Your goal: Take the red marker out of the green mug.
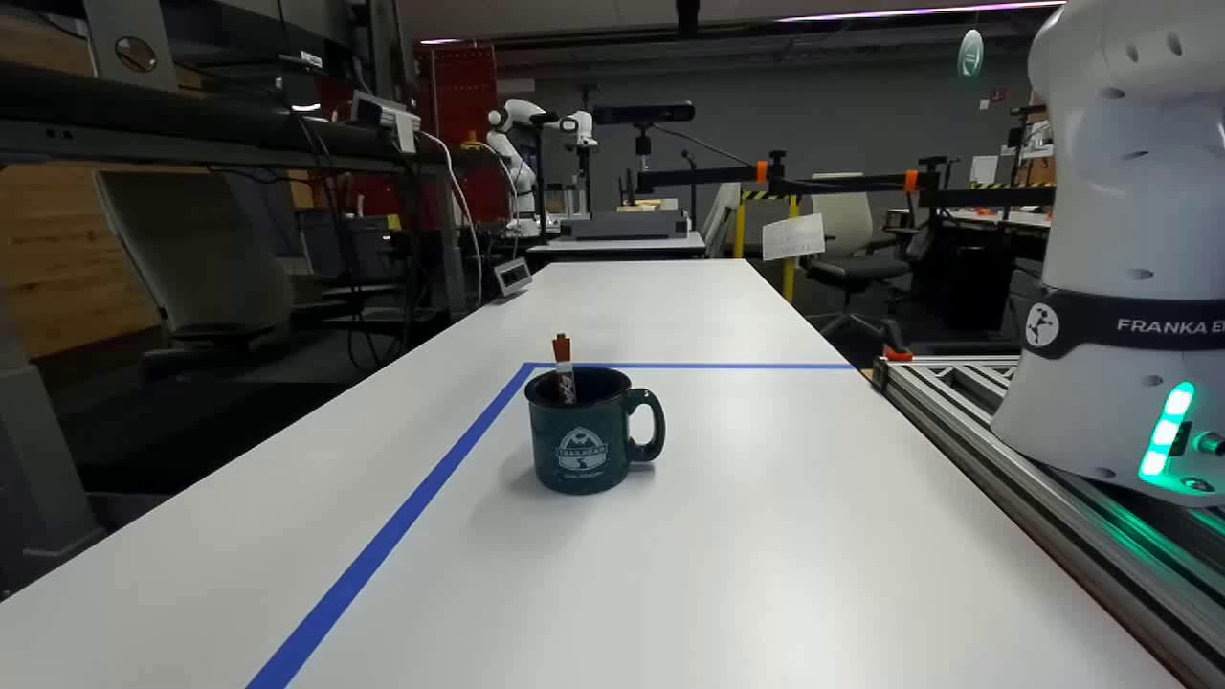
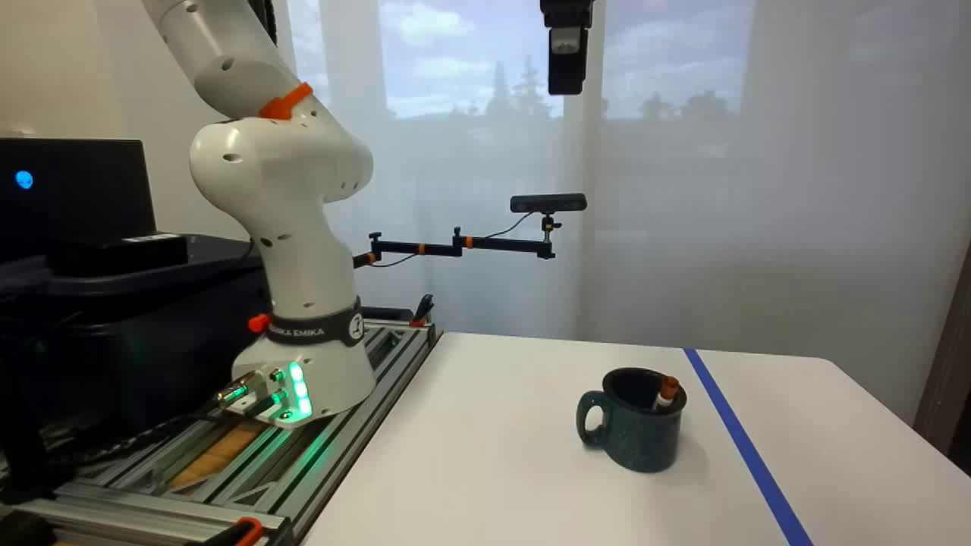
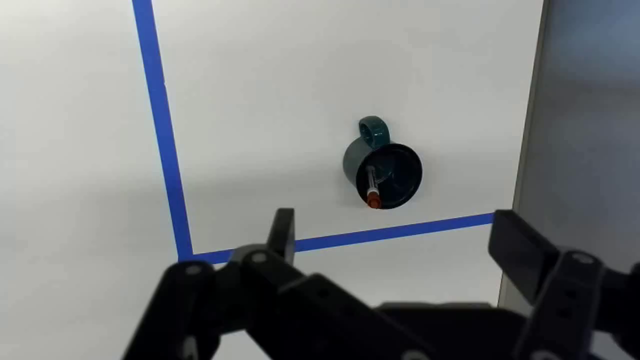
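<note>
We see the red marker point(image 1: 565, 371) leaning inside the green mug point(image 1: 581, 431), its red end above the rim. The mug stands upright on the white table point(image 1: 766, 536); high above, our gripper point(image 3: 392, 222) holds its fingers point(image 3: 520, 245) wide apart.

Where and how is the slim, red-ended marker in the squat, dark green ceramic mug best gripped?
Likely the red end of the marker, from above: it sticks up past the mug, the lower body inside. The marker leans away from the handle; tilting the gripper to match may help.
</note>
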### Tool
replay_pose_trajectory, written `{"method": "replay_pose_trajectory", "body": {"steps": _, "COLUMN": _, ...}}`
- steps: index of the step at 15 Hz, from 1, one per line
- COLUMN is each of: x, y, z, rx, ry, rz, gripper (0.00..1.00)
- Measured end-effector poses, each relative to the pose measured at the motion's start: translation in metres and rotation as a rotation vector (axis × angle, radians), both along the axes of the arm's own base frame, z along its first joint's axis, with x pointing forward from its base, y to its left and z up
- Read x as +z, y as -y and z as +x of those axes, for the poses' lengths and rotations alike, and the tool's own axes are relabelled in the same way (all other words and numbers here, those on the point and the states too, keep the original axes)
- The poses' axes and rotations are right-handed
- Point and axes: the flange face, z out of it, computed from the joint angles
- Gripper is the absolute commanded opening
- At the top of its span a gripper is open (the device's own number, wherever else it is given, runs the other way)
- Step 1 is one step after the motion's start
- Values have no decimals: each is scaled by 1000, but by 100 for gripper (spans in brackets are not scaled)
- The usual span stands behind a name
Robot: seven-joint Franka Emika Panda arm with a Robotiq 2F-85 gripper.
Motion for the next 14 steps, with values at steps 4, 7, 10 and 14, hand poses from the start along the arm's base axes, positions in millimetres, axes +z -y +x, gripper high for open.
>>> {"method": "replay_pose_trajectory", "body": {"steps": 4, "x": 3, "y": 1, "z": 0, "rx": -1, "ry": 6, "rz": -2, "gripper": 100}}
{"method": "replay_pose_trajectory", "body": {"steps": 7, "x": 3, "y": 1, "z": 0, "rx": -1, "ry": 6, "rz": -2, "gripper": 100}}
{"method": "replay_pose_trajectory", "body": {"steps": 10, "x": 2, "y": 0, "z": 0, "rx": -1, "ry": 5, "rz": -3, "gripper": 100}}
{"method": "replay_pose_trajectory", "body": {"steps": 14, "x": -16, "y": -1, "z": 8, "rx": -10, "ry": -26, "rz": -7, "gripper": 100}}
